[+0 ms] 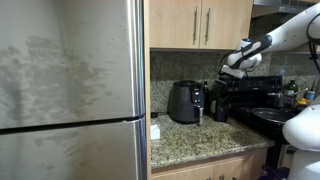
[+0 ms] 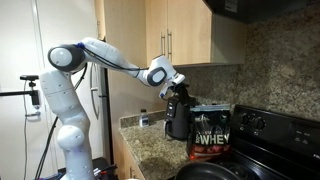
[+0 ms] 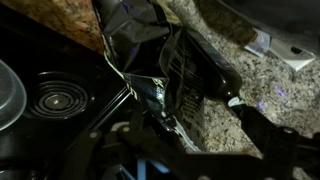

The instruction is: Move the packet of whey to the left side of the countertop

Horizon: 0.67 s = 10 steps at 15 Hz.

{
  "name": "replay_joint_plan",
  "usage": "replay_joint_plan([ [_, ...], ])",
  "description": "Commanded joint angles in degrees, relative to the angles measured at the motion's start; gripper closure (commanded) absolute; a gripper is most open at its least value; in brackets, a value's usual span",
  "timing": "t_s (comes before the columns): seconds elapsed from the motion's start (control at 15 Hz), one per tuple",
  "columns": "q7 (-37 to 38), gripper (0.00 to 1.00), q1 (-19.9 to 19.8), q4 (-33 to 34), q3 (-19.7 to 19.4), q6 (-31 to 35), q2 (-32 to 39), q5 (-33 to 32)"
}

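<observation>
The packet of whey [image 2: 210, 134] is a black pouch with white lettering. It stands upright on the speckled granite countertop [image 2: 150, 150], right beside the black stove. In an exterior view it shows as a dark shape [image 1: 221, 101] right of the rounded appliance. My gripper [image 2: 172, 92] hangs just above the packet's top, on the side toward the rounded appliance, and also shows from the other side [image 1: 232, 71]. In the wrist view the packet's top [image 3: 185, 70] lies below and between my open fingers [image 3: 182, 112], which do not touch it.
A rounded black appliance [image 1: 185, 102] [image 2: 178, 118] stands on the counter next to the packet. The black stove [image 2: 265, 140] with a burner [image 3: 55, 100] borders the packet. A steel fridge [image 1: 70, 90] ends the counter. Wood cabinets [image 1: 200, 22] hang above.
</observation>
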Motion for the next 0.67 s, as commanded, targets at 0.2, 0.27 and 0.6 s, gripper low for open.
replay_joint_plan([
  [0.2, 20.23, 0.00, -5.29, 10.08, 1.40, 6.17, 12.54, -21.76],
  [0.27, 17.15, 0.00, -4.12, 5.99, 0.91, 8.41, 10.30, -18.06],
  [0.6, 15.01, 0.00, -3.88, 10.16, 1.40, 3.57, 14.14, -16.36],
])
